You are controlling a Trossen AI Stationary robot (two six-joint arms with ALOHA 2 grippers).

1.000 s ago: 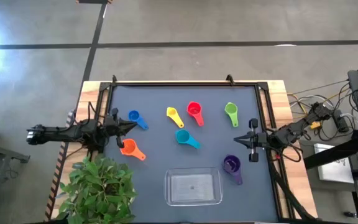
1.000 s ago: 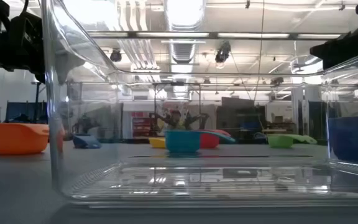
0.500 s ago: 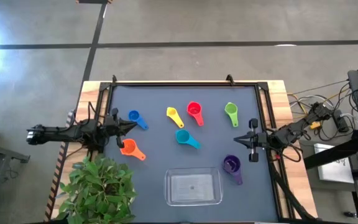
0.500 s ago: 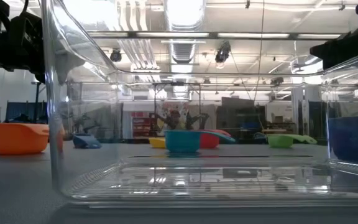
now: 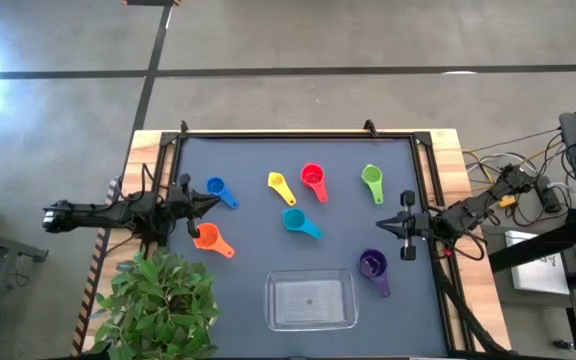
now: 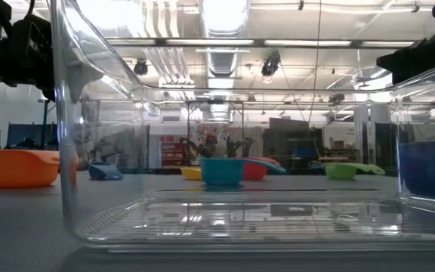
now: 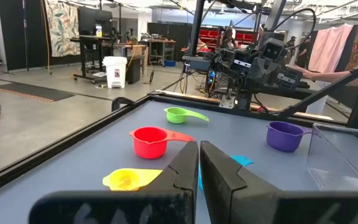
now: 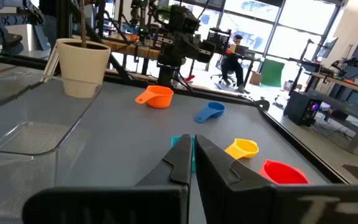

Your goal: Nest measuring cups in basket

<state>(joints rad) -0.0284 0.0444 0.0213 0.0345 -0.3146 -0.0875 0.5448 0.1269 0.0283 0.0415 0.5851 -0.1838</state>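
While you scan from the left, you get the left gripper [image 5: 211, 203] at the table's left edge, fingers pressed together, holding nothing, its tip just beside the blue cup [image 5: 216, 189]. You see a potted plant [image 5: 158, 297] at the near left corner. Next you have the orange cup [image 5: 207, 237] just nearer than the gripper, then the yellow cup [image 5: 278, 184], the teal cup [image 5: 296, 221] at mid-table, the red cup [image 5: 313, 179] and the green cup [image 5: 372, 178] along the far side. You find the basket [image 5: 313, 301] at the near edge, centre, clear, with no cup inside, well apart from most cups. You get the purple cup [image 5: 373, 266] just beside the basket's right end, not touching as far as you can tell. You count seven cups on the dark mat [image 5: 258, 260]. You end at the right gripper [image 5: 380, 229] at the right edge, fingers closed to a thin slit, empty, near the purple cup and between it and the green one. Neither gripper touches a cup.
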